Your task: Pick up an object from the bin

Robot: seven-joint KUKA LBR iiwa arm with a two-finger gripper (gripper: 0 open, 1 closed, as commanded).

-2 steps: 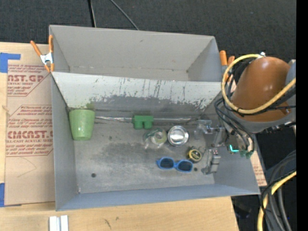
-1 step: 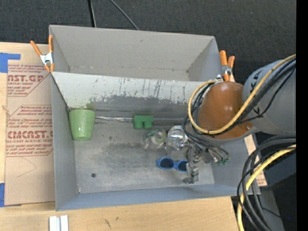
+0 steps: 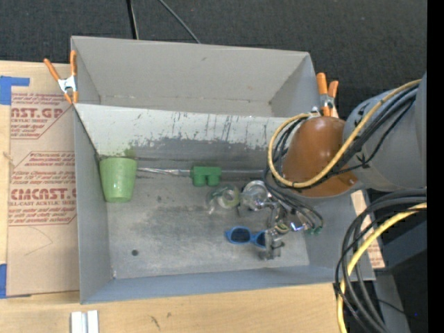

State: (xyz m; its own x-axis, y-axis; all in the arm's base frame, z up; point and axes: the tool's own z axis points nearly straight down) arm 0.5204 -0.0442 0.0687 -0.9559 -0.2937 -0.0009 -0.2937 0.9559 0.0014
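The two-finger gripper (image 3: 272,243) is being held low in the grey metal bin (image 3: 173,259), near its front right corner. A small blue oval plastic piece (image 3: 238,236) is being seen just beside it, on the view's left. Whether the gripper is spread or pressed together cannot be told.

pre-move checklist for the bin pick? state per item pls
1. Position: the gripper is low in the bin, near its front right corner: ok.
2. Candidate: a blue piece lies right beside the gripper, toward the view's left: ok.
3. Anything gripped yet: cannot tell.
4. Neighbours: two clear pieces lie apart from the blue piece, farther back: ok.
5. Bystanders: the green cup and the green block are well away: ok.
6. Room to the front wall: cannot tell.
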